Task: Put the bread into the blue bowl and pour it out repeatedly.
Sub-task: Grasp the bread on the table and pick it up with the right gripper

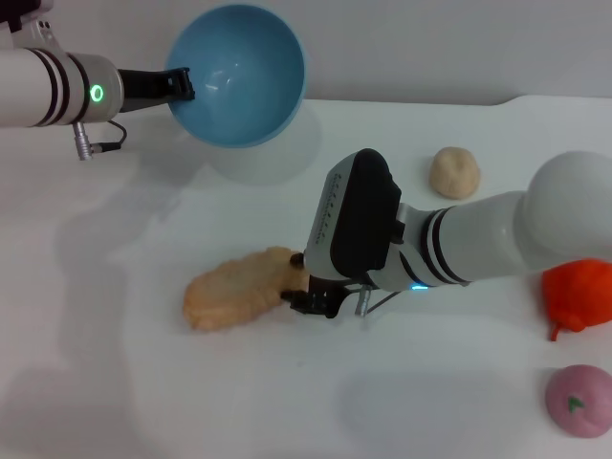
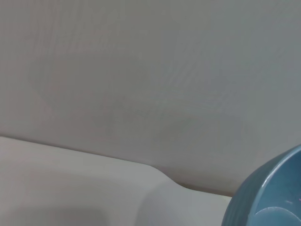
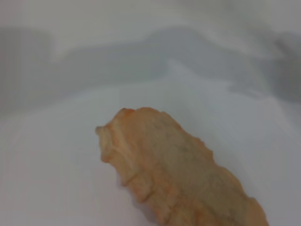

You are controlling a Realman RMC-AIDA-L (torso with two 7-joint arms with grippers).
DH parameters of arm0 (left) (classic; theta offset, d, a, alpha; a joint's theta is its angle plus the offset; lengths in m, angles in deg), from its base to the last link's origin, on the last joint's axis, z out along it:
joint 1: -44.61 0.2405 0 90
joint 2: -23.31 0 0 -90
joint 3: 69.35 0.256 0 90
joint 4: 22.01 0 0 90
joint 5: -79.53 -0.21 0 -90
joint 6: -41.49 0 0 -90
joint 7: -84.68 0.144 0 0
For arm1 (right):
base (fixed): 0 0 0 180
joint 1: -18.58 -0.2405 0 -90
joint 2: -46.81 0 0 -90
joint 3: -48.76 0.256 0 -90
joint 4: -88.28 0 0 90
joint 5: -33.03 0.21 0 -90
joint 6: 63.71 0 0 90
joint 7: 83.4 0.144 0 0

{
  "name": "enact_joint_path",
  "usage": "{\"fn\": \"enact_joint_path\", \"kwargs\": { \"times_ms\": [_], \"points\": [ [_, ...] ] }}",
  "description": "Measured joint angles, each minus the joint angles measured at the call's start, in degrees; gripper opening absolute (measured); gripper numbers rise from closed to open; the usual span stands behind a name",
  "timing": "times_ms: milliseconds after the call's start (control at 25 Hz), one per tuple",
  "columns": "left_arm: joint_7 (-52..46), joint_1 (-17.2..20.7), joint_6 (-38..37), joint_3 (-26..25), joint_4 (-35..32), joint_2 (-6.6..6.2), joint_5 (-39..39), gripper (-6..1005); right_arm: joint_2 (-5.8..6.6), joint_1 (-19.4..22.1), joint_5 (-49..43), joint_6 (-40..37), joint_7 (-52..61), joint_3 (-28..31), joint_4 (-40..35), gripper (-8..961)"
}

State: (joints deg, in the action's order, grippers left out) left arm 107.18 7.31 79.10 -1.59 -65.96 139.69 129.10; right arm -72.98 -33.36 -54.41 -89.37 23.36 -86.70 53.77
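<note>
The blue bowl (image 1: 239,72) hangs above the table's back left, tipped on its side with its empty inside facing me. My left gripper (image 1: 178,84) is shut on its rim, and a slice of the bowl (image 2: 268,197) shows in the left wrist view. The bread (image 1: 239,289) lies flat on the white table near the middle, pale tan side up. My right gripper (image 1: 301,283) is low at the loaf's right end, touching it. In the right wrist view the bread (image 3: 178,174) fills the lower part, resting on the table.
A small beige ball (image 1: 454,172) sits behind my right arm. An orange toy (image 1: 579,295) and a pink round toy (image 1: 579,400) lie at the right edge. The table's (image 1: 115,382) back edge meets a grey wall.
</note>
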Motion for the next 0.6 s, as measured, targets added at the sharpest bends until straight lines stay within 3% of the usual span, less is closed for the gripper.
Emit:
{"fn": "enact_joint_path", "kwargs": {
  "times_ms": [200, 400, 600],
  "points": [
    [0.0, 0.0, -0.2, 0.0, 0.0, -0.02, 0.0, 0, 0.00, 0.3, 0.0, 1.5, 0.0, -0.5, 0.0, 422],
    [0.0, -0.1, -0.3, 0.0, 0.0, -0.03, 0.0, 0, 0.00, 0.1, -0.3, 1.7, 0.0, -1.5, 0.0, 328],
    [0.0, -0.1, -0.4, 0.0, 0.0, -0.23, 0.0, -1, 0.00, 0.3, -0.5, 1.9, -0.1, -2.3, -0.4, 305]
  ]
}}
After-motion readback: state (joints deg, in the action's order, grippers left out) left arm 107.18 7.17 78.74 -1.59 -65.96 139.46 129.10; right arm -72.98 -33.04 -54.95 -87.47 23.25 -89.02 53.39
